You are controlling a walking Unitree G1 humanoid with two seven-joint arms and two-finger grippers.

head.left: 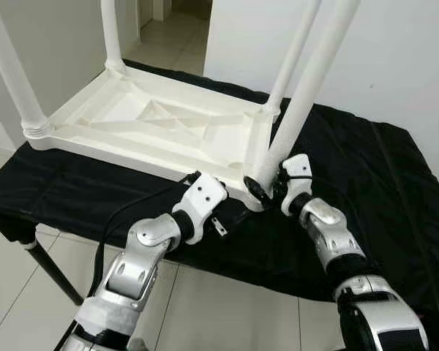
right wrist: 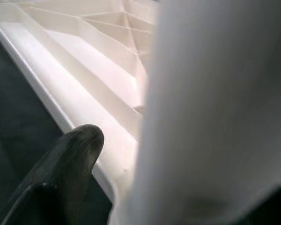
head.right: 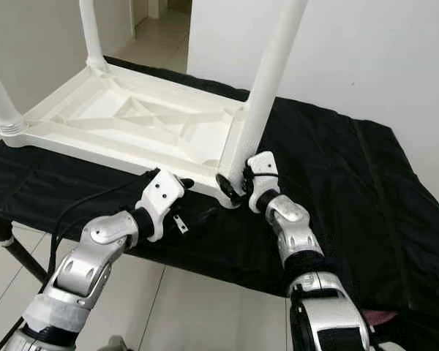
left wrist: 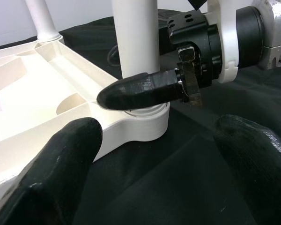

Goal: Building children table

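Now the right gripper (head.left: pixel 267 191) stands open at the white table leg (head.left: pixel 307 91); the left gripper (left wrist: pixel 154 164) stands spread.

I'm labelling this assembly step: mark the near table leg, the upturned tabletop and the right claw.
near table leg (head.left: pixel 305 102), left eye view, mid-shaft of the white tube.
upturned tabletop (head.left: pixel 161 117), left eye view, ribbed underside.
right claw (head.left: pixel 267 191), left eye view, between its fingertips at the leg's base.

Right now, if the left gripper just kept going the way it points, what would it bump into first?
Probably the table's corner socket at the near leg, where the right gripper stands open; the left gripper is open, and depth is uncertain.
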